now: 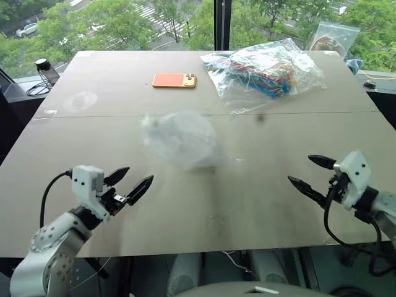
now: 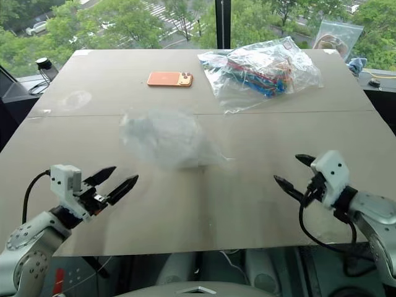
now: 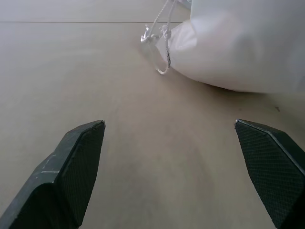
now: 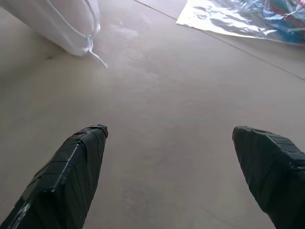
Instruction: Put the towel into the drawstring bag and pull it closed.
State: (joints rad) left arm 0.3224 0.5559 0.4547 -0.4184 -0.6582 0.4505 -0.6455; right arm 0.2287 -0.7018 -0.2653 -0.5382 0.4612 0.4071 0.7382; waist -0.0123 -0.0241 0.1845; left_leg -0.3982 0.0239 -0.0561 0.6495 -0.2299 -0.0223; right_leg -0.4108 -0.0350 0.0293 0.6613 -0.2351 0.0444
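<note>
Drawstring bag (image 1: 180,137) lies plump in the middle of the desk (image 1: 247,204), ahead of both arms and between them, touched by neither. Left pincer (image 1: 130,182) hovers over the near left part of the desk with its fingers spread and nothing in them; right pincer (image 1: 314,174) hovers over the near right part, likewise released and empty. The bag looks slightly nearer the left pincer than the right, though both stand well apart from it. Its long axis runs roughly across the desk, left to right.

From the head views the bag is a soft pale blur and its mouth cannot be made out. The left wrist view shows more: a knotted loop of cord (image 3: 161,38) hangs loose at the bag's left end. The right wrist view shows the opposite end of the bag, with a knotted loop of cord and its short tail lying on the desk, and also the edge of the clear plastic bag of colourful items (image 1: 265,71) farther back. An orange phone (image 1: 174,80) lies beyond the bag. The towel is presumably inside, judging by the bulge, but the cords are still to be pulled to close the bag.
</note>
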